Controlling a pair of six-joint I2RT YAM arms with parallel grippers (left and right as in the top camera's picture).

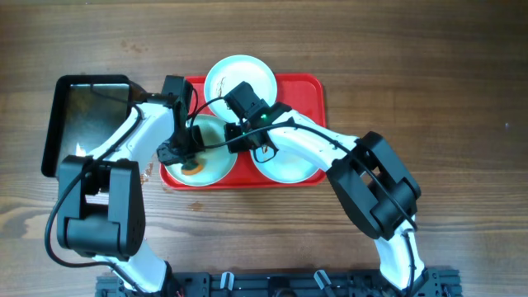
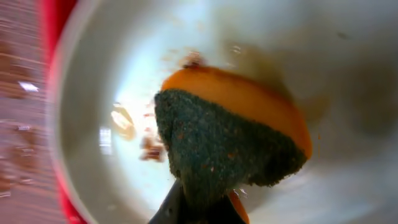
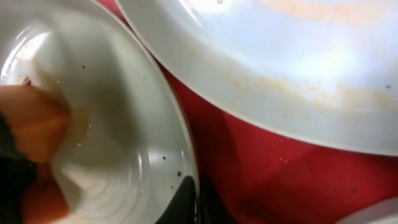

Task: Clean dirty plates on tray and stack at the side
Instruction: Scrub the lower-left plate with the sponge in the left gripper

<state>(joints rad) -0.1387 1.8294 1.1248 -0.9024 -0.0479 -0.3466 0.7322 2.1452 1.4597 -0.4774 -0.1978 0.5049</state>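
Three pale plates lie on the red tray (image 1: 309, 87): one at the back (image 1: 239, 74), one at the front left (image 1: 216, 169), one at the front right (image 1: 293, 165). My left gripper (image 1: 186, 153) is shut on an orange sponge with a dark green scrub face (image 2: 230, 143) and presses it into the front left plate (image 2: 348, 56), which carries brown smears. My right gripper (image 1: 239, 140) is shut on that plate's right rim; in the right wrist view the fingers (image 3: 194, 202) pinch the rim of the plate (image 3: 124, 124), with the sponge (image 3: 31, 124) at the left.
A black metal pan (image 1: 82, 107) stands on the wooden table left of the tray. The back plate (image 3: 280, 62) shows faint brownish streaks near its rim. Bare red tray floor (image 3: 280, 180) lies between the plates. Both arms cross over the tray.
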